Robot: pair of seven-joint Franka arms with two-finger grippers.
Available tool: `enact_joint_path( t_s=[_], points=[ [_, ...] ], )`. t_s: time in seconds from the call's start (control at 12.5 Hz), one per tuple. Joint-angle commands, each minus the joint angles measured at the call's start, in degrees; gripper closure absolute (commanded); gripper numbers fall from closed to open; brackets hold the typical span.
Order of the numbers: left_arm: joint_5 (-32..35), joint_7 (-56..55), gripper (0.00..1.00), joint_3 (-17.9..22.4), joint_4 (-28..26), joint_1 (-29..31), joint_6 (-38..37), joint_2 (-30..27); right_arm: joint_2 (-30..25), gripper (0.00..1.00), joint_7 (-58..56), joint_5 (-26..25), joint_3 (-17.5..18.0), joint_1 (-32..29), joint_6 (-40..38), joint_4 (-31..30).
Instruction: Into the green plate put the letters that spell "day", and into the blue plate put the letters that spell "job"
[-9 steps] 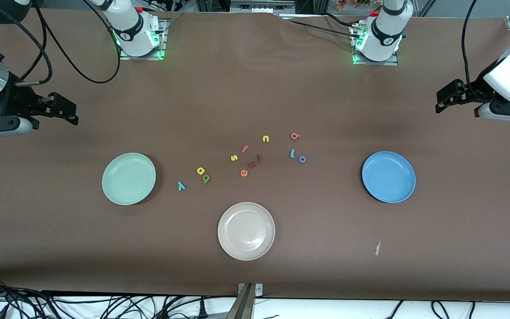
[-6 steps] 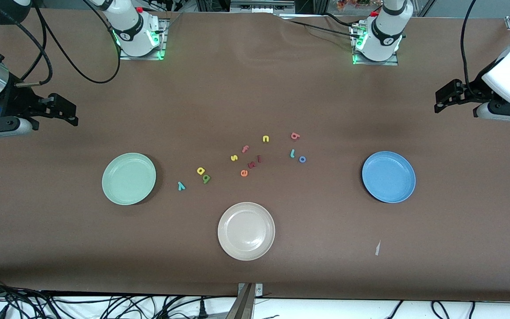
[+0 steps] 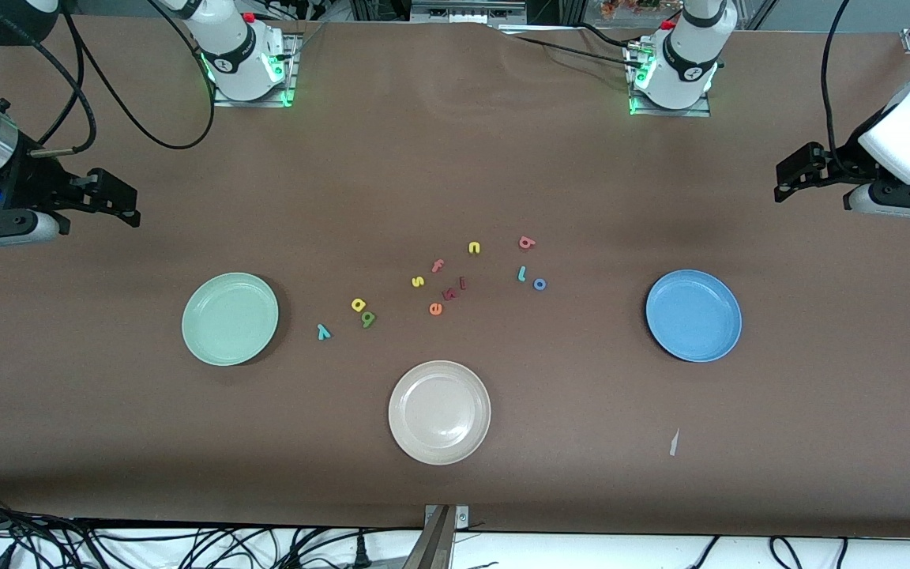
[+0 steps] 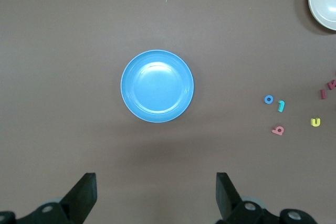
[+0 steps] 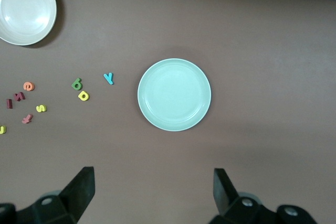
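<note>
Beige plate: the beige plate (image 3: 439, 412) lies nearest the front camera, nothing in it; it is not part of the job
Paper scrap: a small pale paper scrap (image 3: 673, 442) lies on the brown table (image 3: 455, 482), toward the left arm's end
Green plate: the green plate (image 3: 230, 318) sits toward the right arm's end, nothing in it
"day" letters: a teal "y" (image 3: 323, 332), a dark olive-green letter (image 3: 368, 318) and a yellow letter (image 3: 358, 304) lie close together on the table between the green plate and the middle cluster, none yet on a plate
Blue plate: the blue plate (image 3: 693, 315) sits toward the left arm's end, nothing in it
"job" letters: a blue "o" (image 3: 539, 284) just beside a teal hooked stroke (image 3: 521, 273), with a salmon-pink "b" (image 3: 527, 243) a little farther from the camera, all on the table
Other letters: an orange "e" (image 3: 435, 308), dark red pieces, a yellow "s" (image 3: 418, 281), a salmon "f" (image 3: 438, 265) and a yellow "n" (image 3: 474, 247) fill the middle
Right gripper: the right gripper (image 3: 127, 207) hangs over bare table at its own end, jaws spread wide, holding nothing
Left gripper: the left gripper (image 3: 788, 180) hangs at its own end, jaws spread wide, holding nothing
Change: over the last moment both arms have shifted only slightly; no letter or plate has moved
Meaning: by my reading sorting has not begun, and all six letters wait to be picked
</note>
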Motion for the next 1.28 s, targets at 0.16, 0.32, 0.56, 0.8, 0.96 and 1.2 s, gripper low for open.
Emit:
enact_joint_path(
  t_s=[0.16, 0.32, 0.56, 0.8, 0.96, 1.2],
  points=[
    [-0.46, 0.98, 0.00, -0.32, 1.65, 0.39, -1.14, 0.61, 0.27, 0.00, 0.02, -0.88, -0.12, -0.09, 0.00, 0.87],
    [-0.46, 0.98, 0.00, -0.32, 1.65, 0.39, -1.14, 0.61, 0.09, 0.00, 0.02, -0.79, -0.29, -0.09, 0.00, 0.87],
    [-0.46, 0.98, 0.00, -0.32, 1.65, 0.39, -1.14, 0.61, 0.09, 0.00, 0.02, -0.88, -0.38, -0.09, 0.00, 0.87],
    [-0.46, 0.98, 0.00, -0.32, 1.65, 0.39, -1.14, 0.61, 0.27, 0.00, 0.02, -0.44, -0.38, -0.18, 0.00, 0.87],
    [-0.46, 0.98, 0.00, -0.32, 1.65, 0.39, -1.14, 0.61, 0.36, 0.00, 0.37, 0.17, -0.38, -0.44, 0.08, 0.87],
    [-0.46, 0.98, 0.00, -0.32, 1.65, 0.39, -1.14, 0.61, 0.36, 0.00, -0.07, -0.17, -0.38, -0.44, 0.00, 0.87]
  ],
)
